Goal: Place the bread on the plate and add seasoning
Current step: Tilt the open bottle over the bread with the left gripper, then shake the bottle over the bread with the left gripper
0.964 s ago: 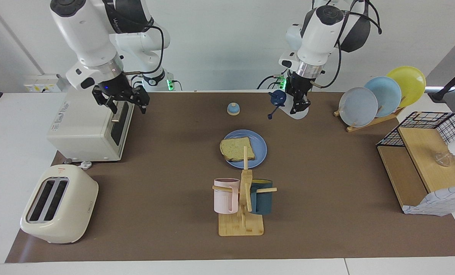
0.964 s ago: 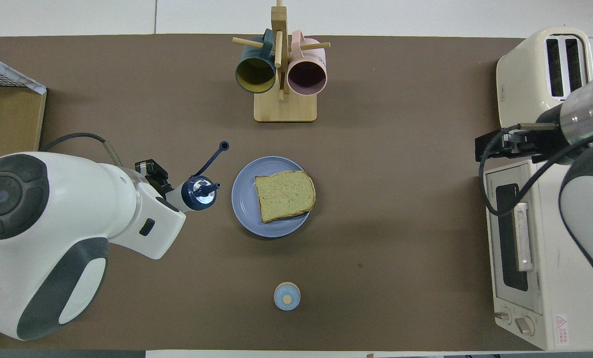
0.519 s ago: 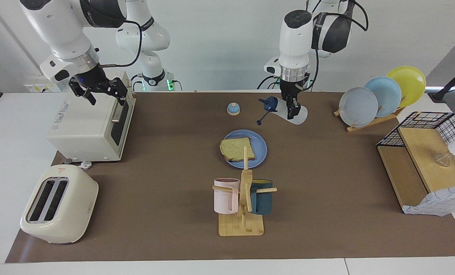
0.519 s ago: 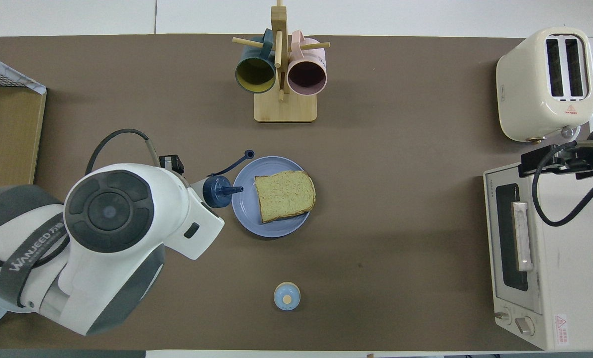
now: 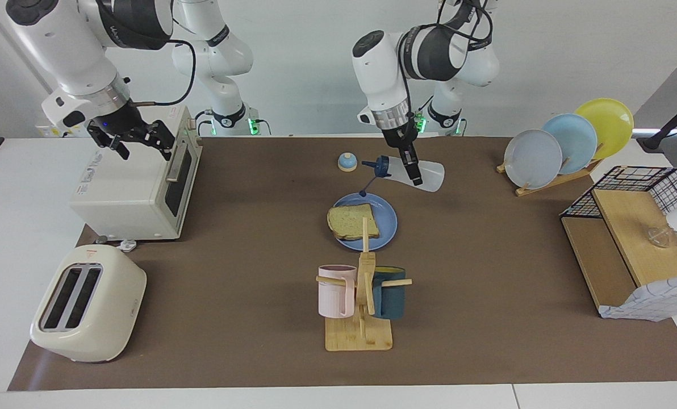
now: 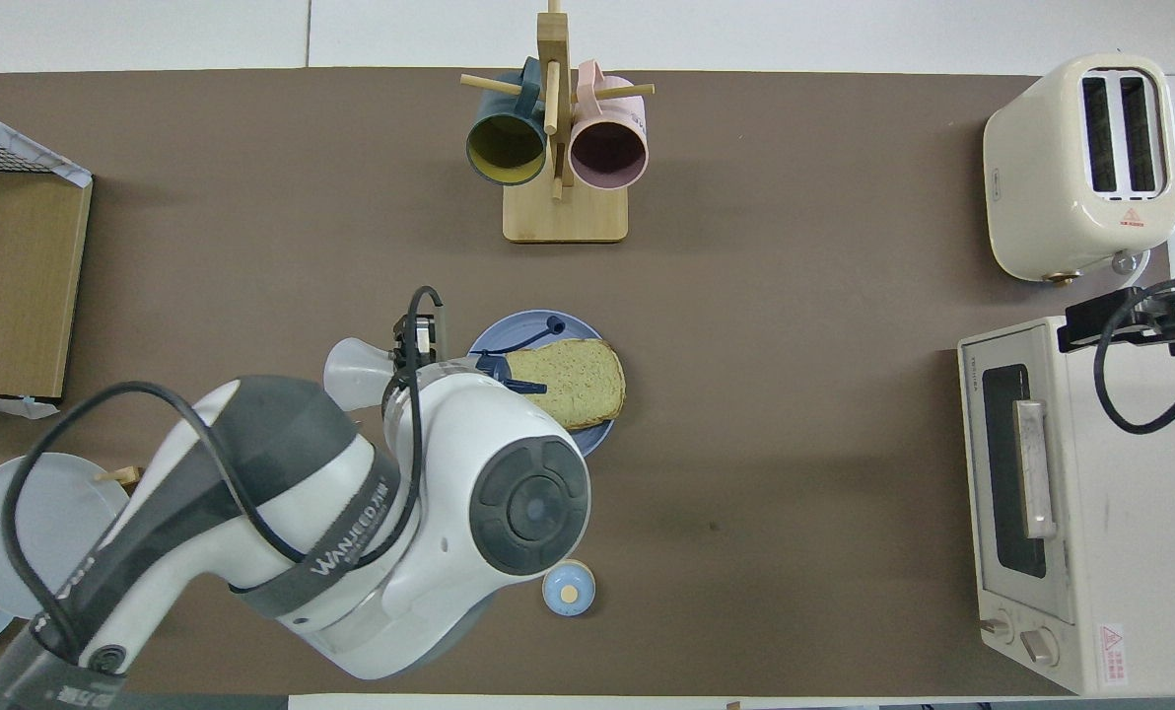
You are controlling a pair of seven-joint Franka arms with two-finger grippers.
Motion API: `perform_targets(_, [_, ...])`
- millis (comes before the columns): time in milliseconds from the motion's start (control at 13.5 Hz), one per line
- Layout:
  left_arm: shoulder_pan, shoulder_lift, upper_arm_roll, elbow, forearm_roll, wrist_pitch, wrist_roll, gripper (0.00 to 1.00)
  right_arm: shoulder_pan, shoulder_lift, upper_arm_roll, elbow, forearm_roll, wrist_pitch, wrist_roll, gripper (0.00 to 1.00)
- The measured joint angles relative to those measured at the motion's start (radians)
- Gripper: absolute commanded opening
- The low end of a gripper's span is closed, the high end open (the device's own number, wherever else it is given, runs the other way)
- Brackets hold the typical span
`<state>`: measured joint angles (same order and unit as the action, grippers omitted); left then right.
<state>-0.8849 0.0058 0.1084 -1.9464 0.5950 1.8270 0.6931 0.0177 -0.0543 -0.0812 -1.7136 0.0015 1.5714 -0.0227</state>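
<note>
In the facing view, the seasoning [image 5: 412, 171] is held on its side in the air by the left gripper [image 5: 411, 168], whose fingers are closed around the translucent body. The navy cap points toward the right arm's end of the table, with its flip lid dangling on a strap above the plate [image 5: 385, 216]. The bread [image 5: 352, 222] is seen lying on that plate. The right gripper [image 5: 132, 139] is held over the toaster oven [image 5: 128, 190], its fingers spread and holding nothing. In the overhead view, the left gripper is hidden by its own arm; the bottle's base [image 6: 349, 367] shows beside the plate [image 6: 494, 339], and the cap's nozzle lies over the bread [image 6: 578, 380]. The right gripper [image 6: 1100, 320] is seen at the oven's [image 6: 1061, 493] edge.
</note>
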Motion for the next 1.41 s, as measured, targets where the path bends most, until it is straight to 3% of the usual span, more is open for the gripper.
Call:
perform_targets(445, [-0.171,0.113,-0.004,0.040,0.297,-0.188,-0.046,0.00,0.013,0.022,-0.015,0.007,-0.004,-0.018,-0.077,1.00])
perform_targets(667, [-0.231,0.227,-0.004,0.065,0.428,-0.276,-0.053,0.00,0.019,0.025,-0.018,0.008,-0.004,0.000,-0.078,1.00])
perform_targets(816, [-0.247,0.292,-0.004,0.093,0.510,-0.331,-0.061,0.00,0.032,0.026,-0.026,0.009,-0.004,-0.001,-0.079,1.00])
perform_targets(1186, [-0.247,0.330,0.001,0.075,0.681,-0.402,-0.054,0.00,0.066,0.034,-0.063,0.009,-0.005,0.003,-0.079,1.00])
perform_targets(1409, [-0.245,0.410,0.009,0.070,0.753,-0.427,-0.059,0.00,0.055,0.038,-0.062,0.009,-0.005,0.003,-0.079,1.00])
